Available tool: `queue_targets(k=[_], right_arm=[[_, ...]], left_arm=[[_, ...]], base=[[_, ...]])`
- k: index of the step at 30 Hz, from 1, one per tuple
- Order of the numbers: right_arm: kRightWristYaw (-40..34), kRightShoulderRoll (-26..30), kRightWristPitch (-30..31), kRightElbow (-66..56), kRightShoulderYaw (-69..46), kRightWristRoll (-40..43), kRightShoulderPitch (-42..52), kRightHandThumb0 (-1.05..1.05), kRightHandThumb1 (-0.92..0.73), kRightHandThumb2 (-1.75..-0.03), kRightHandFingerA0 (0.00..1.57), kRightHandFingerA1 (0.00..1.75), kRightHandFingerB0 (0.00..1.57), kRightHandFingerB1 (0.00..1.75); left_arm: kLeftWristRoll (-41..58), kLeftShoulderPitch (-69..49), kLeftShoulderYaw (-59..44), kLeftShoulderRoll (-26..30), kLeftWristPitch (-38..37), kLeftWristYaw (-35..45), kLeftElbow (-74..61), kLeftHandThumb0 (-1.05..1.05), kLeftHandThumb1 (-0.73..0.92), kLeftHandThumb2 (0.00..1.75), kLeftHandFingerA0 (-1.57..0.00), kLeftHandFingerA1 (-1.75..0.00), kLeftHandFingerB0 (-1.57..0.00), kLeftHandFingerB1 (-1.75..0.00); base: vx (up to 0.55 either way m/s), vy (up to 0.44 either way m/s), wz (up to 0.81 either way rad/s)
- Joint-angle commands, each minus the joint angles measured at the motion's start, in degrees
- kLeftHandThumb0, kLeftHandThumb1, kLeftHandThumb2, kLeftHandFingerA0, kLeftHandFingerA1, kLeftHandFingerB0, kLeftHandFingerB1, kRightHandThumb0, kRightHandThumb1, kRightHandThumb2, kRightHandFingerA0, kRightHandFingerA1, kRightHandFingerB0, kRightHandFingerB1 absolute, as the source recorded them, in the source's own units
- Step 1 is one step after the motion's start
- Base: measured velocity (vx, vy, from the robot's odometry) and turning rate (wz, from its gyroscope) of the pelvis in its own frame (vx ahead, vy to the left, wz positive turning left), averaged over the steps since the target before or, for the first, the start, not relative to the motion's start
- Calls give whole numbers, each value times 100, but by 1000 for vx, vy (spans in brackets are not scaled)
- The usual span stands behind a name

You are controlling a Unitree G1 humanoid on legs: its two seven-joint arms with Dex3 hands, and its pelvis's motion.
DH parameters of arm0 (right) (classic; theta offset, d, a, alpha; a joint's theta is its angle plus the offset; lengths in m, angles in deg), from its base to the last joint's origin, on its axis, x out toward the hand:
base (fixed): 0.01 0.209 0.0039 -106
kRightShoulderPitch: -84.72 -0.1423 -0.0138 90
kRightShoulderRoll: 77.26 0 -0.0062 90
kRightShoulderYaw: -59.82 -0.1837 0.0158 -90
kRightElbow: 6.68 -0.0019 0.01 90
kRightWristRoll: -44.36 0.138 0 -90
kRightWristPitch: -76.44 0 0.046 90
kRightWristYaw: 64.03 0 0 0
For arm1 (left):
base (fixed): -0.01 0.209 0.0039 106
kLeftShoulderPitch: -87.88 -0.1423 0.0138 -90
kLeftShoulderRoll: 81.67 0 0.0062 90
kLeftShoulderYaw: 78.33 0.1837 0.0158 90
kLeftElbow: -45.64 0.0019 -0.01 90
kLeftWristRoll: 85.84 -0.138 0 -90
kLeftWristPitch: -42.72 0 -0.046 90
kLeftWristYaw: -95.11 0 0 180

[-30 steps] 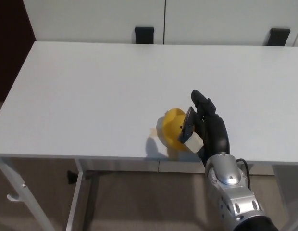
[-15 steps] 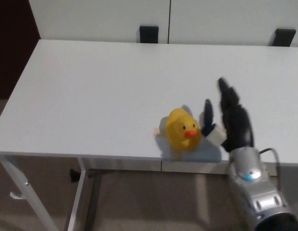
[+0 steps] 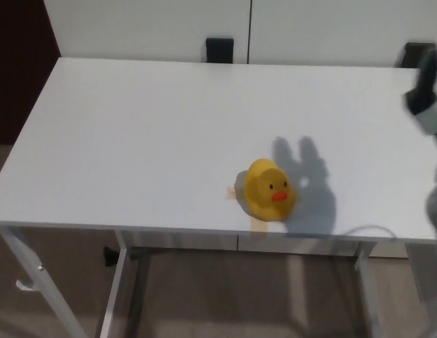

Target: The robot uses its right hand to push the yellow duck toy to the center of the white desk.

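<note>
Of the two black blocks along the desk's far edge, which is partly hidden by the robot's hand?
The right-hand black block; the blurred right hand overlaps it. The middle black block shows fully.

I see no words, no numbers, no labels, no brand marks I can read, nothing written on the desk (image 3: 134, 141), nothing written on the yellow duck toy (image 3: 268, 190)
</note>
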Motion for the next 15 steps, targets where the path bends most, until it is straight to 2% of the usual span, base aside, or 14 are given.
queue_targets(k=[1, 2, 3, 5, 6, 7, 8, 9, 10, 12, 13, 15], right_arm=[[1397, 1549, -3, -629, -1815, 1409, 1344, -105, -82, -123, 0, 38, 0, 31], [1473, 1632, 67, -621, -1952, 1481, 1482, -105, -82, -123, 0, 38, 0, 31], [1660, 1878, -450, -199, -2320, 1423, 1986, -105, -82, -116, 0, 42, 0, 30], [1707, 1928, -611, -87, -2392, 1398, 2096, -105, -82, -116, 0, 42, 0, 30], [1608, 2057, -797, 167, -2614, 1172, 2517, -86, -89, -66, 0, 3, 0, 0], [1530, 2139, -876, 315, -2758, 1021, 2796, -86, -89, -66, 0, 3, 0, 0], [1367, 2220, -1019, 662, -2961, 868, 3120, -85, -58, -93, 0, 49, 0, 36], [1272, 2273, -1124, 908, -3092, 787, 3320, -85, -58, -93, 0, 49, 0, 36], [892, 2309, -1241, 1379, -3189, 560, 3598, -53, -71, -61, 0, 65, 0, 37], [471, 2353, -1394, 1914, -3273, 298, 3891, -53, -71, -61, 0, 65, 0, 37], [86, 2402, -1282, 2183, -3181, -12, 4097, -44, -74, -61, 10, 87, 0, 43], [-296, 2474, -1166, 2460, -3046, -329, 4284, -44, -74, -61, 10, 87, 0, 43]], left_arm=[[37, -150, -84, 141, -247, 12, 6, -22, 66, 60, -71, -54, -77, -52], [30, -145, -82, 156, -241, 11, 1, -22, 66, 60, -71, -54, -77, -52], [11, -114, -69, 210, -199, 33, -30, -25, 63, 60, -70, -48, -77, -51], [7, -108, -66, 220, -188, 39, -39, -25, 63, 60, -70, -48, -77, -51], [-14, -117, -51, 232, -202, 22, -34, -21, 67, 60, -72, -53, -78, -52], [-27, -126, -40, 237, -216, 7, -28, -21, 67, 60, -72, -53, -78, -52], [-57, -141, -14, 252, -243, -4, -15, -21, 69, 61, -73, -55, -81, -54], [-77, -151, 3, 262, -260, -9, -8, -21, 69, 61, -73, -55, -81, -54], [-58, -159, -13, 270, -254, -3, -24, -21, 67, 60, -70, -51, -79, -52], [-27, -166, -41, 276, -239, 4, -50, -21, 67, 60, -70, -51, -79, -52], [-28, -166, -39, 281, -235, 6, -52, -23, 68, 60, -68, -46, -79, -51], [-38, -164, -30, 287, -234, 7, -50, -23, 68, 60, -68, -46, -79, -51]], base=[[0, 0, 0], [0, 0, 0], [0, 0, 0], [0, 0, 0], [0, 0, 0], [0, 0, 0], [0, 0, 0], [0, 0, 0], [0, 0, 0], [0, 0, 5], [0, 0, 0], [0, 0, 0]])
